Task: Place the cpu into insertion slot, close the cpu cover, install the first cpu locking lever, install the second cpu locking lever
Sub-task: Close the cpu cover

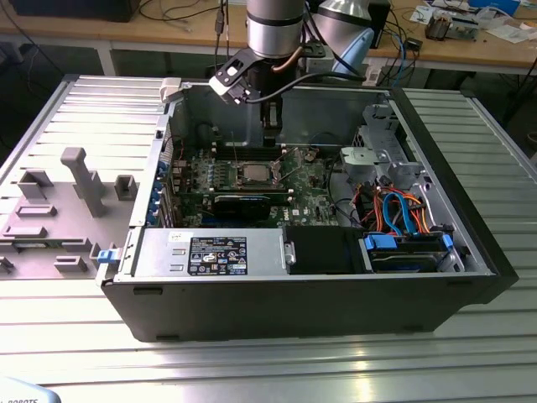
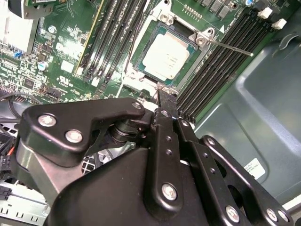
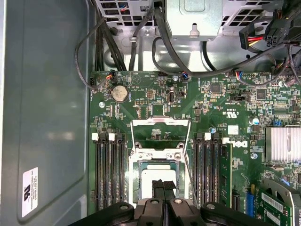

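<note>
- First wrist view shows the cpu (image 3: 151, 181) already seated in the insertion slot (image 3: 133, 175), with the cpu cover (image 3: 160, 123) swung open beside it on the green board (image 3: 141, 101).
- Closing the cover looks like the step in hand. I judge it needs a gentle, even push on the frame's free bar, without pressing the chip's top and staying off the thin locking lever (image 2: 230, 47).
- The gripper (image 3: 162, 186) hangs over one edge of the chip, its fingers (image 3: 158, 189) pressed together and gripping nothing. Whether they touch the chip I cannot tell.
</note>
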`<action>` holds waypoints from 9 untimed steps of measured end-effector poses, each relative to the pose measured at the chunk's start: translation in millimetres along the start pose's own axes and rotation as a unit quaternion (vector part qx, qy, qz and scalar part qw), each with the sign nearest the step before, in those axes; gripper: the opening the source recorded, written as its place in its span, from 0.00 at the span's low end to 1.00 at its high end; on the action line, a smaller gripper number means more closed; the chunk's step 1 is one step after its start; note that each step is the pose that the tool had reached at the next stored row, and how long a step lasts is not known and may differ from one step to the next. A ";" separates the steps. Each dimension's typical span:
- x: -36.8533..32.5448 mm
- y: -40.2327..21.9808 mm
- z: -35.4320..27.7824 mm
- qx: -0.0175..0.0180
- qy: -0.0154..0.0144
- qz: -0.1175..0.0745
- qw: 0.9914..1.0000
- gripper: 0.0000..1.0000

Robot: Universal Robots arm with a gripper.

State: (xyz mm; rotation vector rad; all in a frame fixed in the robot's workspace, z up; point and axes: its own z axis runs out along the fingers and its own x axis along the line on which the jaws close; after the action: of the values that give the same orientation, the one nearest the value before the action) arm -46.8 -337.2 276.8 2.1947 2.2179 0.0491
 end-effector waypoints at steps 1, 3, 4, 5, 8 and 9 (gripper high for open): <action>0.0 0.1 0.0 0.000 0.000 0.000 1.000 0.11; 0.0 0.6 0.0 0.000 0.000 0.000 1.000 0.11; 0.0 1.2 0.1 0.000 0.000 0.000 1.000 0.11; 0.0 1.5 0.1 0.000 0.000 0.000 1.000 0.11; 0.0 2.0 0.1 0.000 0.000 0.000 1.000 0.11; 0.0 2.2 0.1 0.000 0.000 0.000 1.000 0.11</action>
State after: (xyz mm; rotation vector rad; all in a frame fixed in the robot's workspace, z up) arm -44.6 -337.2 276.8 2.1947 2.2180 0.0492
